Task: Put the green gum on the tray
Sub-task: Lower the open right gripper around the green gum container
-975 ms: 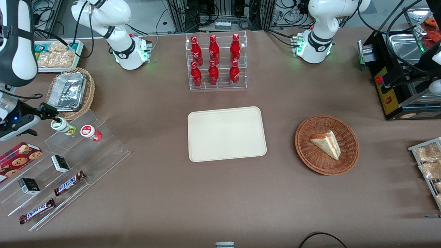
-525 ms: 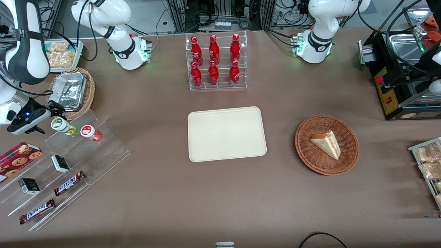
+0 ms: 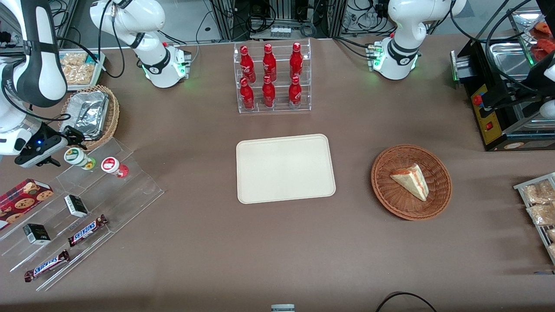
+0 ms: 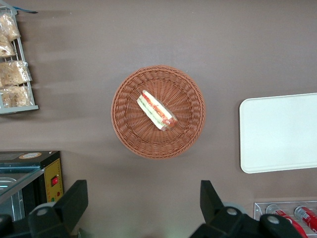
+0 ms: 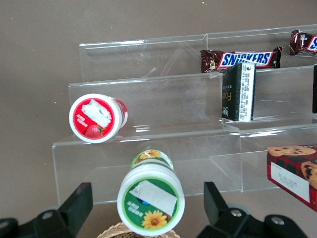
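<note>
Gripper [image 3: 71, 139] hangs well above the gum [image 3: 79, 158], fingers [image 5: 74, 206] spread wide, either side of the lid, not touching it. Nothing held.

Gum: small cylinder lying on its side on the top step of the clear rack [image 3: 82, 208], lid facing the gripper. White lid rim, round green label with a white patch and a yellow flower; body green and yellow, flower print. Wrist view: gum [image 5: 150, 198] sits between the open fingers.

Red gum [image 3: 114, 167] is just beside the gum on the next step down, apart from it. Foil basket [image 3: 89, 116] is near the gum, farther from the camera. Tray [image 3: 285, 168] lies flat on the bench, well apart from the gum, toward the parked arm's end.
</note>
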